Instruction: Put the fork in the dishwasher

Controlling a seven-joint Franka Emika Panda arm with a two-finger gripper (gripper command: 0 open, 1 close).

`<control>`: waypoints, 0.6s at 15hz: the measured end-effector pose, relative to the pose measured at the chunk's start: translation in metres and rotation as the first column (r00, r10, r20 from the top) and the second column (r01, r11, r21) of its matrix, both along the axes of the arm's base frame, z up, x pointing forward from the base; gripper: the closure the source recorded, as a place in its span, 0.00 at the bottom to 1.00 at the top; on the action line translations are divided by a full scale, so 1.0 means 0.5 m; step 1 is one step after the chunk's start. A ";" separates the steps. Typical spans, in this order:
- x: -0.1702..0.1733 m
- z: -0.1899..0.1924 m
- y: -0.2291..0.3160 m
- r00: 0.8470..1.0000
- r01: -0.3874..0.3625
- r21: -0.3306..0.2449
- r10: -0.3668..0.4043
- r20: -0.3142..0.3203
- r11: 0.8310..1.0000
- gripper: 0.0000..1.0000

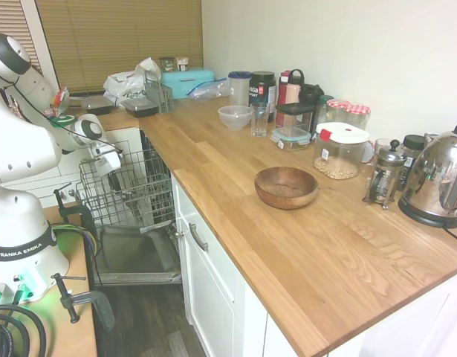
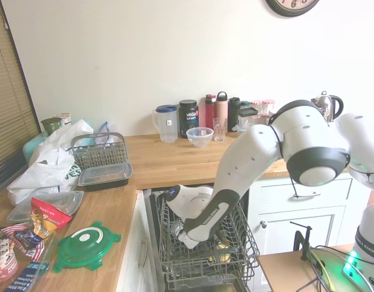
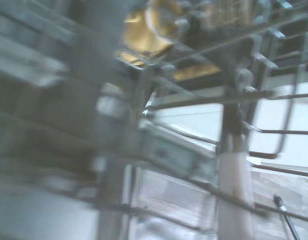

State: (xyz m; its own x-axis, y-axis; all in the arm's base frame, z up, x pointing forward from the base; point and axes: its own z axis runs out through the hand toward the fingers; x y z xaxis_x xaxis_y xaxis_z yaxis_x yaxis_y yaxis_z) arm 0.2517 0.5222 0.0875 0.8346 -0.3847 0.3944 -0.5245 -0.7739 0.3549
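Observation:
The dishwasher stands open, with its grey wire rack (image 1: 131, 190) pulled out over the dark drop-down door (image 1: 135, 256). My gripper (image 2: 187, 242) reaches down inside the rack (image 2: 235, 255), near its middle. In the first exterior view the gripper (image 1: 107, 163) sits near the rack's middle, and the wires hide its tips. Neither exterior view shows the fork. The blurred wrist view shows rack wires (image 3: 204, 95) and a slim silvery rod (image 3: 285, 215) at the lower right. I cannot tell what that rod is.
A wooden bowl (image 1: 286, 186) sits on the wooden counter (image 1: 302, 253) above white drawers (image 1: 206, 275). A cutlery basket (image 2: 100, 152), food containers (image 2: 104, 176) and a green lid (image 2: 86, 245) lie on the counter left of the rack. A golden item (image 2: 222, 250) lies in the rack.

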 end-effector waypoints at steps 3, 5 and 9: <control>0.018 0.016 0.012 1.000 0.004 0.015 -0.003 -0.002 1.000 0.00; 0.020 0.033 0.023 1.000 -0.005 0.034 0.005 0.008 0.999 0.00; -0.007 0.091 0.044 0.999 -0.035 0.060 0.033 0.040 0.998 0.00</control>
